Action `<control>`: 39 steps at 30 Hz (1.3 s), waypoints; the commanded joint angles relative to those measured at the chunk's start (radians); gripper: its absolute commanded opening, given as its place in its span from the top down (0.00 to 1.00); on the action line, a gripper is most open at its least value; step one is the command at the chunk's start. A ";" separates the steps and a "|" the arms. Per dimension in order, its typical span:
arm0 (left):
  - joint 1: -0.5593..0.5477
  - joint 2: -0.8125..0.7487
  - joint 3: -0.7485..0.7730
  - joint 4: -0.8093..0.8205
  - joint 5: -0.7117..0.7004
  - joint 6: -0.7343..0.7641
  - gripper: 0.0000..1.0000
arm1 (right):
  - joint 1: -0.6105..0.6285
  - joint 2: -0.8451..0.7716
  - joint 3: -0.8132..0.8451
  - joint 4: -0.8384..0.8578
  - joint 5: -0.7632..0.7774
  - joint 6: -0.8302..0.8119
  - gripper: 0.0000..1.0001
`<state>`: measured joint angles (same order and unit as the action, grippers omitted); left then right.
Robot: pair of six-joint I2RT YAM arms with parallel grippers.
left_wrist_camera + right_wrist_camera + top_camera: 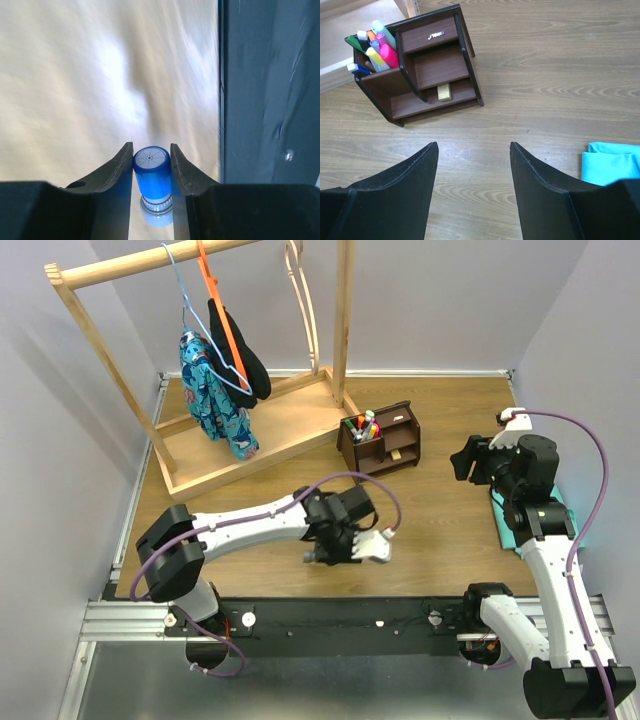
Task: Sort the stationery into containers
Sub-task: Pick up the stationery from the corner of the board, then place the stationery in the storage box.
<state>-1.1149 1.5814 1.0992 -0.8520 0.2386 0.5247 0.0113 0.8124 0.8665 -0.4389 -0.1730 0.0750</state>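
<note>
Left pincer (151,150) clamps one blue cylinder (152,175); organiser (432,65) holds one tan cube (443,91).

Short translucent blue cylinder (151,172), pale dotted top. Dark brown wooden desk organiser (437,55); marker caps (389,55) pink, yellow, green, orange. Small tan cube (444,91). Turquoise cloth (612,165), right.

On my feed I see a desk (545,100) of pale, smooth wood grain — the organiser (437,65) is dark matt wood, the cylinder (151,172) glossy translucent blue plastic, the cloth (612,165) matt cyan fabric.
</note>
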 commanded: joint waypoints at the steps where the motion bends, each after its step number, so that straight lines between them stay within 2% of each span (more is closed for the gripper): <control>1: -0.003 0.022 0.278 -0.082 0.079 0.023 0.94 | -0.005 0.017 0.003 0.005 0.020 0.002 0.33; 4: 0.013 0.051 0.405 -0.064 0.102 0.023 0.94 | -0.033 0.040 0.008 0.002 0.041 -0.007 0.33; 7: 0.067 0.068 0.459 0.046 0.158 0.029 0.94 | -0.045 0.066 0.023 0.000 0.059 -0.006 0.33; 11: 0.165 0.095 0.467 0.345 0.254 -0.012 0.94 | -0.079 0.117 0.055 0.000 0.055 0.005 0.33; 13: 0.234 0.127 0.470 0.456 0.346 -0.046 0.94 | -0.092 0.137 0.069 -0.003 0.050 0.008 0.33; 14: 0.256 0.137 0.461 0.597 0.387 -0.063 0.94 | -0.108 0.157 0.074 -0.004 0.049 0.008 0.33; 16: 0.327 0.175 0.433 0.744 0.542 -0.123 0.94 | -0.123 0.175 0.088 -0.009 0.041 0.012 0.33; 17: 0.345 0.190 0.421 0.919 0.573 -0.174 0.94 | -0.138 0.192 0.091 -0.011 0.037 0.014 0.33; 19: 0.384 0.245 0.409 1.071 0.638 -0.305 0.94 | -0.155 0.209 0.101 -0.014 0.027 0.014 0.33; 23: 0.421 0.363 0.452 1.382 0.697 -0.486 0.94 | -0.220 0.246 0.123 -0.030 0.010 0.011 0.34; 26: 0.437 0.442 0.465 1.542 0.717 -0.571 0.94 | -0.252 0.269 0.132 -0.037 0.010 0.002 0.34; 32: 0.448 0.577 0.531 1.663 0.690 -0.621 0.94 | -0.281 0.294 0.140 -0.037 0.004 -0.020 0.34; 39: 0.449 0.635 0.571 1.610 0.605 -0.529 0.94 | -0.309 0.288 0.131 -0.047 0.001 -0.026 0.34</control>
<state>-0.6712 2.1986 1.6245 0.7166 0.8936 -0.0452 -0.2764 1.1049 0.9752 -0.4648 -0.1520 0.0616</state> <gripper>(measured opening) 0.369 0.666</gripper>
